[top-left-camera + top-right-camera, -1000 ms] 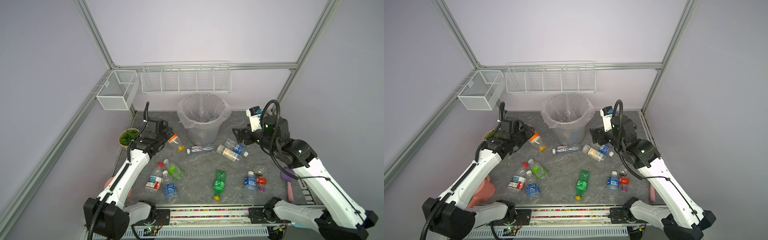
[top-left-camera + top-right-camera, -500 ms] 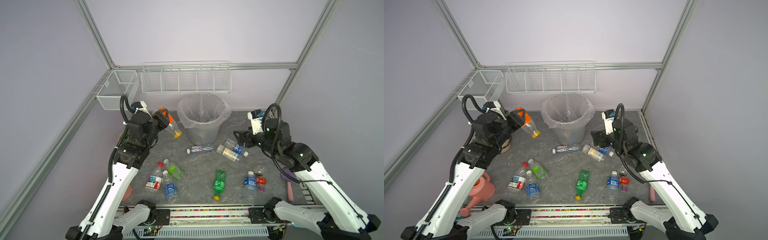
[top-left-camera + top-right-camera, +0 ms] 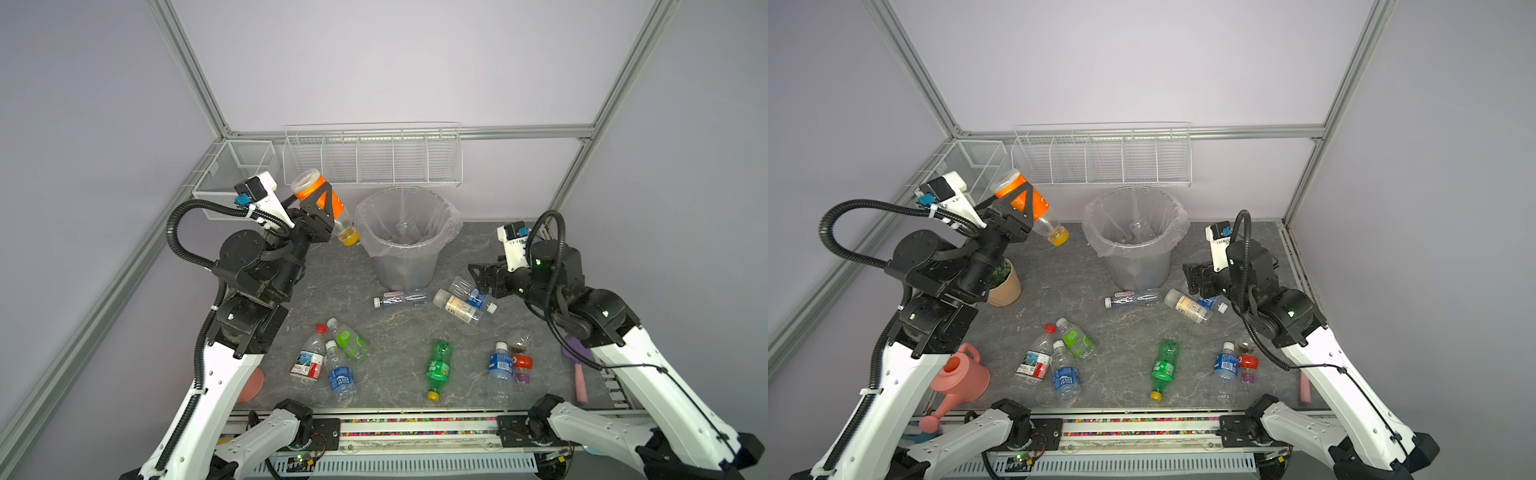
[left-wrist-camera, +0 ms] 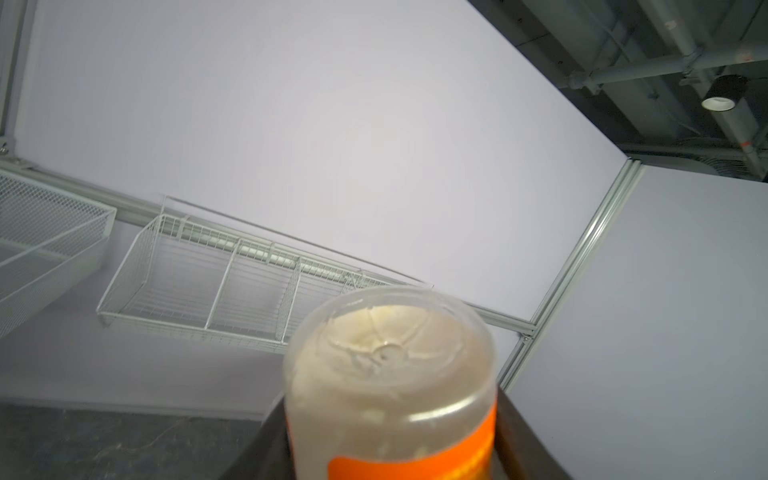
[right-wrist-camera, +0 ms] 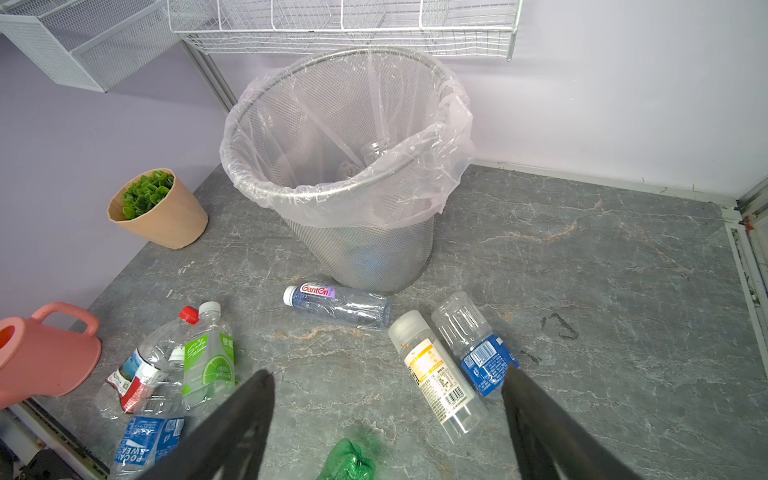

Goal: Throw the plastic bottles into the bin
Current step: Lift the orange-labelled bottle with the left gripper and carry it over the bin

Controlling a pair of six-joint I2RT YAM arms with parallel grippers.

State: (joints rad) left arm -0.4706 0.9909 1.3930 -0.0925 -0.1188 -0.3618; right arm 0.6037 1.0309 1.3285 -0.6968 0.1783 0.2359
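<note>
— When we checked the left gripper [image 3: 322,204], what did we find in its jaws?

— We found them closed on the orange-labelled bottle [image 3: 308,190], gripping it across the label. Its clear base stuck out past the jaws toward the wire baskets [image 3: 374,160], and its neck and yellow cap slanted down on the other side, toward the bin [image 3: 405,270].

— Was it over the bin's mouth?

— No. In both top views we saw it held high off the bench [image 3: 478,245], its cap just left of the bagged rim and outside it. In the left wrist view we saw mostly the base, with a dark jaw on each side.

— And the right gripper [image 3: 482,277]?

— We saw its jaws spread wide, holding nothing. It hung to the right of the bin, near two bottles lying side by side on the bench: a pale-labelled bottle [image 5: 436,374] and a blue-labelled bottle [image 5: 484,359]. In the right wrist view the pale one lay between the jaws, and the blue one's end was hidden behind one jaw; we couldn't tell whether either was touched.

— And the others?

— We saw a clear bottle [image 5: 338,305] lying at the bin's foot and a green bottle [image 3: 438,365] near the front edge.
</note>
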